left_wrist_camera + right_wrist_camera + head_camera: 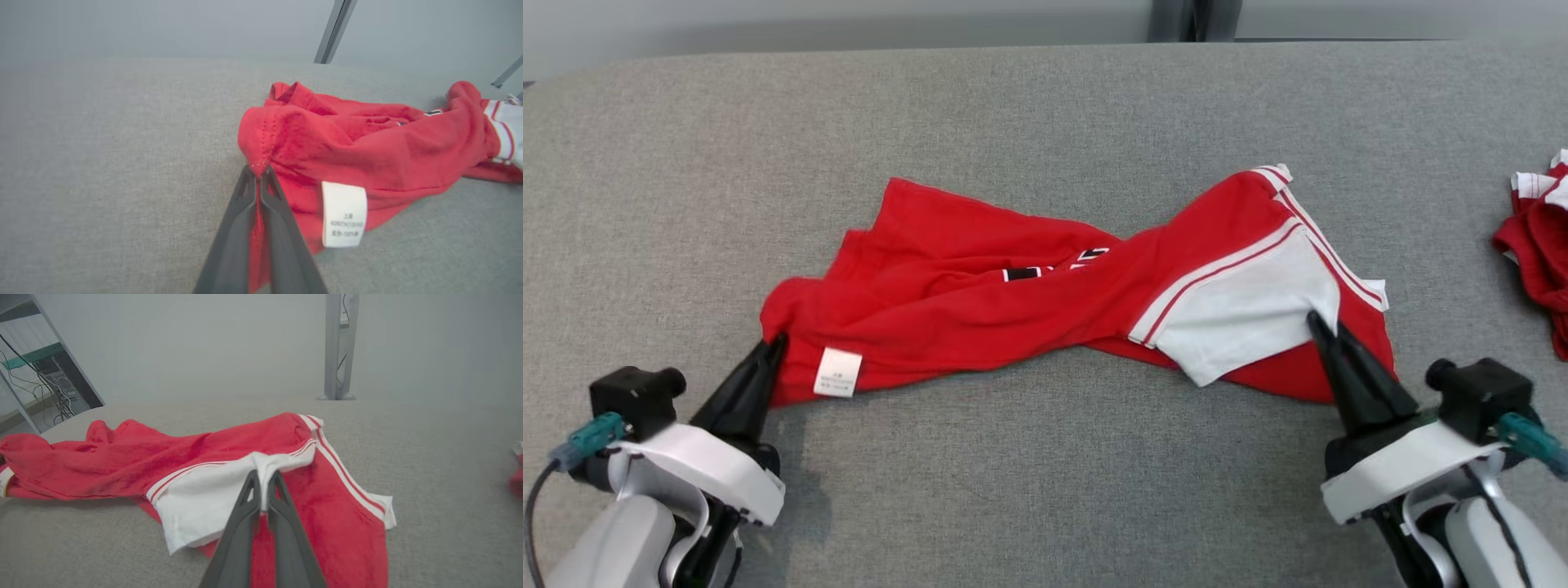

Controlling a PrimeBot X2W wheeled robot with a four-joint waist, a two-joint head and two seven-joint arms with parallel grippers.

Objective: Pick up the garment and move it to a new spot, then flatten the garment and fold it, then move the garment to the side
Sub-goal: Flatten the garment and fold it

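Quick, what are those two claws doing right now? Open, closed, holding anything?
Left gripper: shut on a corner of the red garment.
Right gripper: shut on the white panel of that garment.

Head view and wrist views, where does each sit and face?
Head view: on the head, looking down at the red garment on grey cloth; left gripper and right gripper show.
Left wrist view: on that wrist, along its gripper, shut on a red corner.
Right wrist view: likewise, shut on the white panel.
Shared: head and left wrist views show the care label.
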